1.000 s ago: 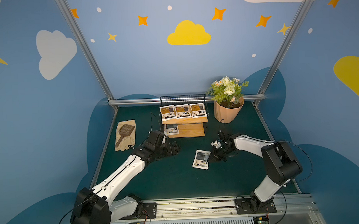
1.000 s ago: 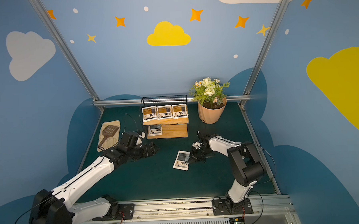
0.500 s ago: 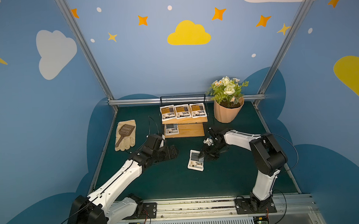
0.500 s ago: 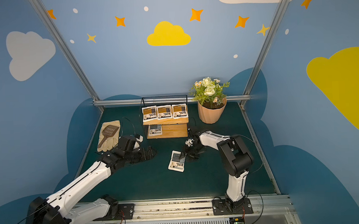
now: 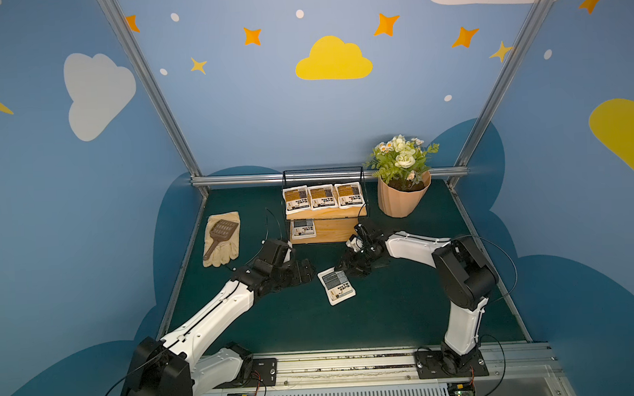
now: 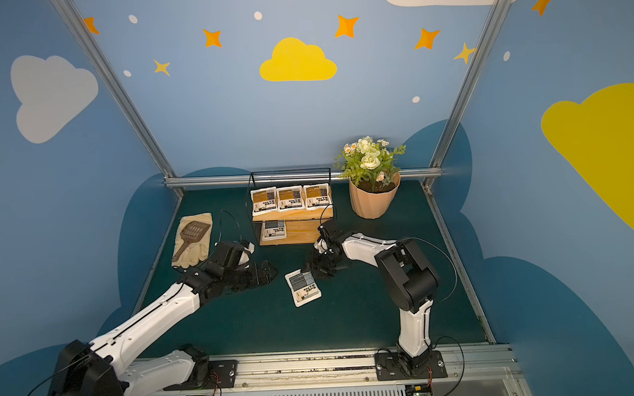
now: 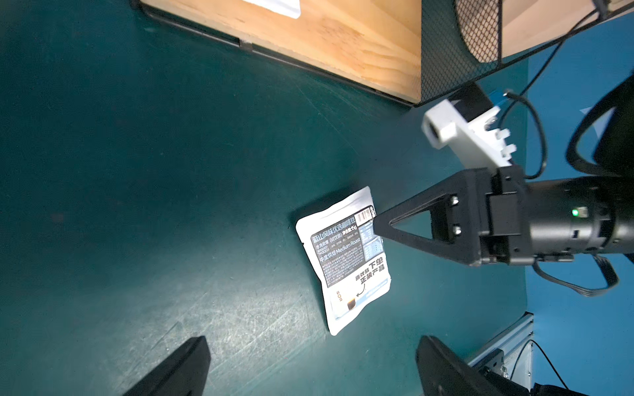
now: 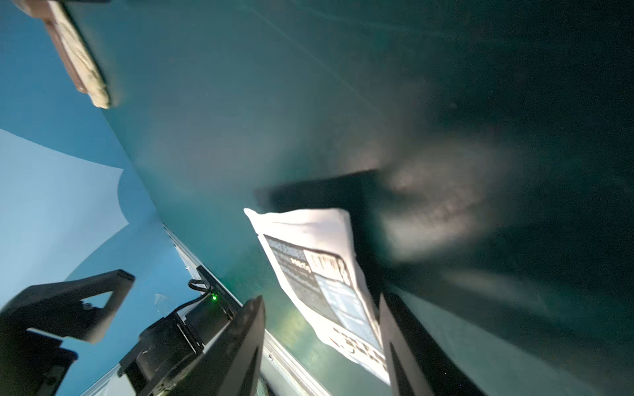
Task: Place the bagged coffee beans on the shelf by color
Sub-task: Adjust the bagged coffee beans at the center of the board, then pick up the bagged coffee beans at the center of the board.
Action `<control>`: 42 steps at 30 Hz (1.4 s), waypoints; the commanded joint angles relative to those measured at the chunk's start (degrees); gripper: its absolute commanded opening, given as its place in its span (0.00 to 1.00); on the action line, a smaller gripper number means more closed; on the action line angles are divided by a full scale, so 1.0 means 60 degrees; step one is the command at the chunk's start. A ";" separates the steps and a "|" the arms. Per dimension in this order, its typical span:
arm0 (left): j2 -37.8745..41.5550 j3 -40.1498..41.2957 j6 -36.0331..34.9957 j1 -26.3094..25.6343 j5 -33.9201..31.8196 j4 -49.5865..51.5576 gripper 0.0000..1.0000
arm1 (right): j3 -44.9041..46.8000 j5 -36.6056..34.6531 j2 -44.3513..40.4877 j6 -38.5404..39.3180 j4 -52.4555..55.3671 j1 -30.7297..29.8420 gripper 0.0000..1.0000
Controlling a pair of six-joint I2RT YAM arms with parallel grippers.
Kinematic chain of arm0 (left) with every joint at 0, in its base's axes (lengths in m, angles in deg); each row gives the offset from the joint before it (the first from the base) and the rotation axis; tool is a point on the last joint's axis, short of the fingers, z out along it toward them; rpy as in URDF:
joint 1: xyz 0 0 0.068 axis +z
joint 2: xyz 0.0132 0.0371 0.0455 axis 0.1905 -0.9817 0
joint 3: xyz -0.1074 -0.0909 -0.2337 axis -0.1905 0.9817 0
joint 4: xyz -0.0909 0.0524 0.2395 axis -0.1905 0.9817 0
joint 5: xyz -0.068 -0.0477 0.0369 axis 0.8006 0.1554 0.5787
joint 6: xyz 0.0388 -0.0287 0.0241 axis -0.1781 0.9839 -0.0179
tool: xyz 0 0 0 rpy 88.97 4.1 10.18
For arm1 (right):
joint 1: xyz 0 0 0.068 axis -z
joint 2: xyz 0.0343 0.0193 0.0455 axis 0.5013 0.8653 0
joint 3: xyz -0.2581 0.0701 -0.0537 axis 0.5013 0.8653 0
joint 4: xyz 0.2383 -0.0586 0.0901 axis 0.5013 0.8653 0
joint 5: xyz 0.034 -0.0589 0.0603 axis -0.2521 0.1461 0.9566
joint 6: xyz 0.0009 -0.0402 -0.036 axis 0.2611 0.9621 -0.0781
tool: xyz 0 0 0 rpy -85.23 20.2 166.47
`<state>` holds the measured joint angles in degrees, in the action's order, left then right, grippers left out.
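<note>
A grey-blue bag of coffee beans (image 5: 336,285) (image 7: 346,260) lies flat and askew on the green mat. My right gripper (image 5: 345,270) (image 8: 322,343) hovers low at its far corner, jaws open, one fingertip (image 7: 377,225) over the bag's edge. My left gripper (image 5: 308,271) (image 7: 312,370) stands open just left of the bag, holding nothing. The shelf (image 5: 333,229) at the back holds three yellow-brown bags (image 5: 322,197) in a row on its upper board and one grey-blue bag (image 5: 303,229) at the left of its lower board.
A terracotta flower pot (image 5: 400,202) stands right of the shelf. A cream glove (image 5: 226,247) with a brown scoop (image 5: 219,230) on it lies at the left. Metal posts and blue walls close in the mat; the arms' rail (image 5: 352,363) runs along the front.
The right gripper has gone from shut to open and swung left, and the grey-blue bag has slid left and turned. The left gripper has shifted slightly nearer the front.
</note>
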<state>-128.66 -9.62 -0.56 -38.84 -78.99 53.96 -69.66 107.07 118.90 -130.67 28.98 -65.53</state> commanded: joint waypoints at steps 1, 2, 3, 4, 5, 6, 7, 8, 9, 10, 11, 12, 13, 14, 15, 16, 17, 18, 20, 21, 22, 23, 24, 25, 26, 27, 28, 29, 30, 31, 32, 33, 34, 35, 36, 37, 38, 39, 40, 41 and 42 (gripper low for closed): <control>-0.0295 0.0055 -0.0011 0.0029 0.0257 -0.0231 1.00 | 0.0683 -0.0546 -0.1203 -0.0667 -0.1047 -0.0068 0.61; -0.0381 0.0032 0.0005 -0.0006 0.0295 -0.0318 1.00 | 0.0919 -0.0776 -0.1513 -0.0801 -0.1090 -0.0087 0.63; -0.0499 0.0007 0.0014 -0.0015 0.0341 -0.0398 1.00 | 0.1143 -0.0989 -0.1827 -0.0905 -0.1120 -0.0103 0.64; -0.0593 -0.0035 0.0018 -0.0052 0.0393 -0.0460 1.00 | 0.1326 -0.1135 -0.2078 -0.0986 -0.1127 -0.0125 0.65; -0.0706 -0.0085 0.0005 -0.0101 0.0445 -0.0534 1.00 | 0.1527 -0.1303 -0.2357 -0.1108 -0.1130 -0.0149 0.67; -0.0833 -0.0170 0.0004 -0.0156 0.0480 -0.0584 1.00 | 0.1750 -0.1409 -0.2600 -0.1226 -0.1160 -0.0171 0.67; -0.0967 -0.0235 0.0005 -0.0210 0.0517 -0.0633 1.00 | 0.1939 -0.1472 -0.2799 -0.1337 -0.1228 -0.0204 0.68; -0.1126 -0.0337 -0.0010 -0.0282 0.0540 -0.0681 1.00 | 0.2200 -0.1545 -0.3019 -0.1518 -0.1325 -0.0229 0.68; -0.1268 -0.0433 -0.0008 -0.0358 0.0533 -0.0728 1.00 | 0.2467 -0.1619 -0.3223 -0.1717 -0.1443 -0.0292 0.68; -0.1400 -0.0524 0.0011 -0.0452 0.0539 -0.0752 1.00 | 0.2710 -0.1688 -0.3400 -0.1894 -0.1587 -0.0371 0.68; -0.1547 -0.0618 0.0003 -0.0529 0.0835 -0.0796 1.00 | 0.2982 -0.1858 -0.3610 -0.2147 -0.1767 -0.0466 0.68; -0.1709 -0.0700 0.0014 -0.0622 0.0865 -0.0852 1.00 | 0.3334 -0.2011 -0.3823 -0.2421 -0.1942 -0.0586 0.68; -0.1820 -0.0798 0.0031 -0.0703 0.0877 -0.0918 1.00 | 0.3584 -0.2157 -0.3992 -0.2651 -0.2089 -0.0684 0.68; -0.1971 -0.0886 0.0047 -0.0772 0.0920 -0.0978 1.00 | 0.3836 -0.2313 -0.4193 -0.2929 -0.2297 -0.0798 0.68; -0.2117 -0.0974 0.0064 -0.0835 0.0960 -0.1046 1.00 | 0.4156 -0.2490 -0.4371 -0.3225 -0.2500 -0.0925 0.68; -0.2273 -0.1060 0.0076 -0.0892 0.0973 -0.1084 1.00 | 0.4351 -0.2660 -0.4534 -0.3483 -0.2709 -0.1043 0.69; -0.2425 -0.1153 0.0076 -0.0936 0.1019 -0.1139 1.00 | 0.4700 -0.2870 -0.4712 -0.3776 -0.2913 -0.1204 0.69; -0.2566 -0.1229 0.0089 -0.0977 0.1078 -0.1214 1.00 | 0.4919 -0.3073 -0.4861 -0.3984 -0.2994 -0.1351 0.69; -0.2832 -0.1371 0.0131 -0.1033 0.1162 -0.1360 1.00 | 0.5104 -0.3396 -0.5061 -0.4256 -0.2999 -0.1632 0.71; -0.2956 -0.1433 0.0155 -0.1055 0.1206 -0.1442 1.00 | 0.5171 -0.3539 -0.5132 -0.4380 -0.2973 -0.1779 0.72; -0.3062 -0.1476 0.0199 -0.1064 0.1245 -0.1531 1.00 | 0.5223 -0.3674 -0.5187 -0.4505 -0.2975 -0.1904 0.74; -0.3172 -0.1524 0.0245 -0.1081 0.1294 -0.1619 1.00 | 0.5324 -0.3796 -0.5228 -0.4649 -0.3033 -0.2059 0.75; -0.3258 -0.1564 0.0288 -0.1074 0.1345 -0.1706 1.00 | 0.5384 -0.3859 -0.5228 -0.4755 -0.3113 -0.2165 0.75; -0.3359 -0.1600 0.0342 -0.1099 0.1358 -0.1811 1.00 | 0.5457 -0.3949 -0.5217 -0.4868 -0.3203 -0.2280 0.76; -0.3452 -0.1634 0.0376 -0.1114 0.1380 -0.1935 1.00 | 0.5531 -0.4044 -0.5190 -0.4994 -0.3303 -0.2410 0.76; -0.3525 -0.1657 0.0420 -0.1121 0.1390 -0.2028 1.00 | 0.5585 -0.4132 -0.5155 -0.5104 -0.3395 -0.2500 0.76; -0.3604 -0.1700 0.0456 -0.1117 0.1406 -0.2129 1.00 | 0.5667 -0.4252 -0.5129 -0.5238 -0.3487 -0.2628 0.77; -0.3689 -0.1733 0.0486 -0.1129 0.1421 -0.2212 1.00 | 0.5747 -0.4357 -0.5118 -0.5406 -0.3628 -0.2745 0.77; -0.3780 -0.1769 0.0517 -0.1122 0.1424 -0.2285 1.00 | 0.5864 -0.4455 -0.5087 -0.5530 -0.3847 -0.2840 0.77; -0.3870 -0.1805 0.0550 -0.1129 0.1435 -0.2359 1.00 | 0.5967 -0.4578 -0.5055 -0.5686 -0.4035 -0.2961 0.77; -0.3952 -0.1833 0.0576 -0.1129 0.1449 -0.2414 1.00 | 0.6035 -0.4701 -0.5042 -0.5850 -0.4142 -0.3065 0.78; -0.4008 -0.1837 0.0599 -0.1160 0.1477 -0.2498 1.00 | 0.6104 -0.4795 -0.5007 -0.5943 -0.4276 -0.3155 0.78; -0.4087 -0.1851 0.0604 -0.1148 0.1506 -0.2565 1.00 | 0.6178 -0.4911 -0.4984 -0.6054 -0.4425 -0.3263 0.78; -0.4148 -0.1852 0.0631 -0.1166 0.1501 -0.2616 1.00 | 0.6235 -0.4992 -0.4939 -0.6201 -0.4508 -0.3332 0.78; -0.4209 -0.1837 0.0647 -0.1172 0.1522 -0.2688 1.00 | 0.6276 -0.5046 -0.4911 -0.6302 -0.4612 -0.3388 0.79; -0.4270 -0.1811 0.0673 -0.1170 0.1527 -0.2756 1.00 | 0.6353 -0.5085 -0.4857 -0.6393 -0.4791 -0.3434 0.78; -0.4348 -0.1793 0.0707 -0.1173 0.1537 -0.2829 1.00 | 0.6391 -0.5089 -0.4775 -0.6503 -0.4885 -0.3464 0.79; -0.4405 -0.1771 0.0728 -0.1184 0.1549 -0.2909 1.00 | 0.6389 -0.5072 -0.4711 -0.6544 -0.4942 -0.3467 0.79; -0.4478 -0.1742 0.0759 -0.1186 0.1539 -0.2984 1.00 | 0.6393 -0.5031 -0.4599 -0.6615 -0.5019 -0.3485 0.79; -0.4545 -0.1710 0.0794 -0.1187 0.1552 -0.3064 1.00 | 0.6415 -0.4987 -0.4481 -0.6672 -0.5149 -0.3500 0.78; -0.4607 -0.1679 0.0820 -0.1187 0.1558 -0.3170 1.00 | 0.6470 -0.4976 -0.4372 -0.6735 -0.5324 -0.3506 0.78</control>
<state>-155.15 -19.61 3.64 -45.77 -70.42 37.19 -32.17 78.42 90.55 -168.66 -0.12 -86.18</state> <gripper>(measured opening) 0.998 0.785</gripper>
